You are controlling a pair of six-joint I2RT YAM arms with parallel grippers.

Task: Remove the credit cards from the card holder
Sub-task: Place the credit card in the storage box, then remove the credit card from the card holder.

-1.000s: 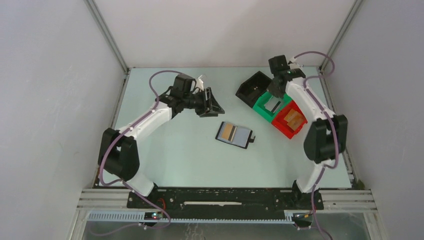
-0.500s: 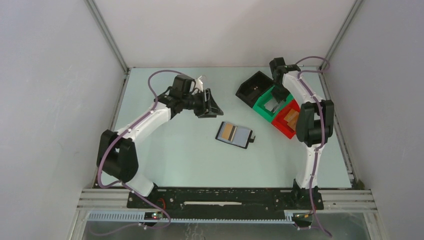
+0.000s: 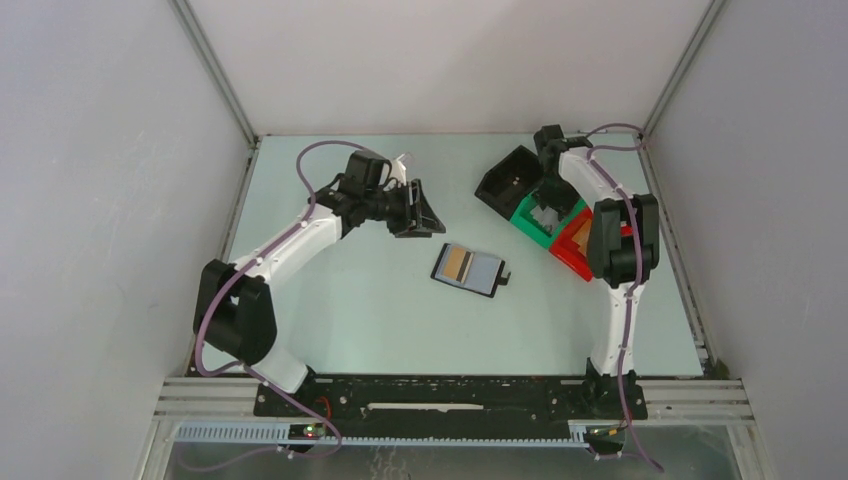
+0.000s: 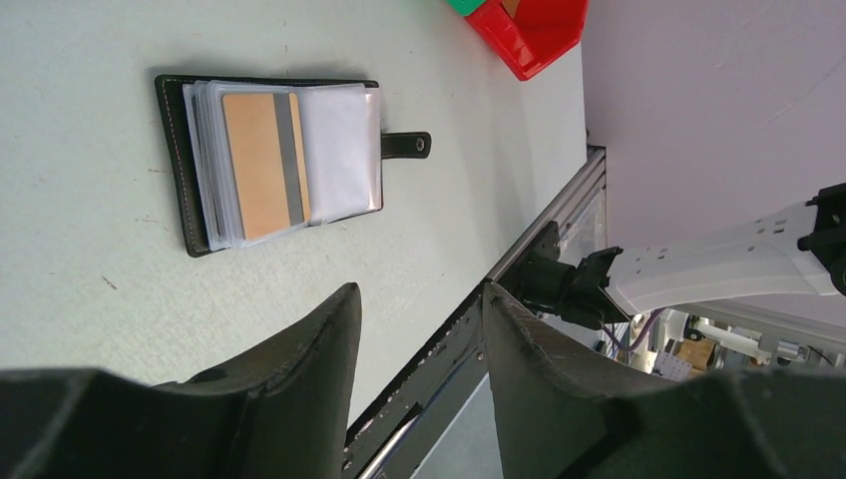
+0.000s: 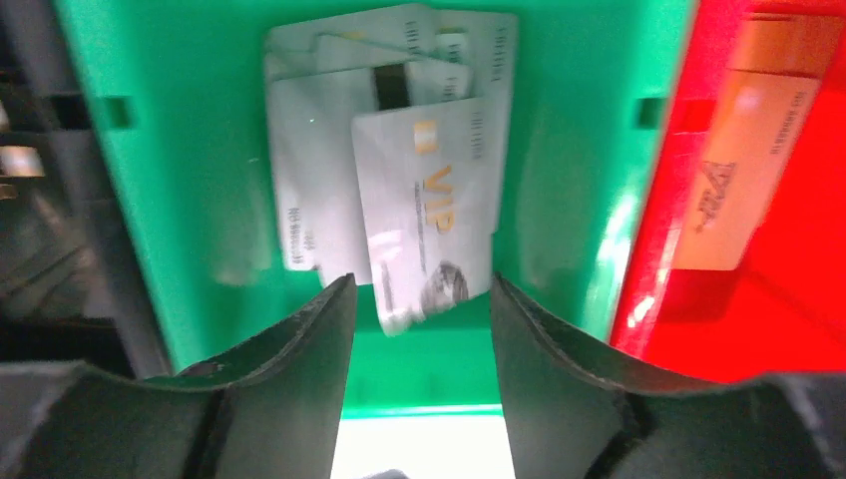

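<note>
Our right claw (image 5: 419,289) gapes above credit cards (image 5: 399,150) in the green bin (image 5: 150,200); our left claw (image 3: 425,212), also apart, hovers eleven o'clock from the card holder (image 3: 470,268).

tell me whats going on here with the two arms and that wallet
The robot is emptying a card holder into bins. The right gripper hangs open over the green bin, where a silver VIP card lies askew on a pile of pale credit cards; the red bin beside it holds an orange-tan card. The card holder lies open on the table with another orange-tan card showing in its sleeve. The left gripper hovers open near it, holding nothing.
</note>
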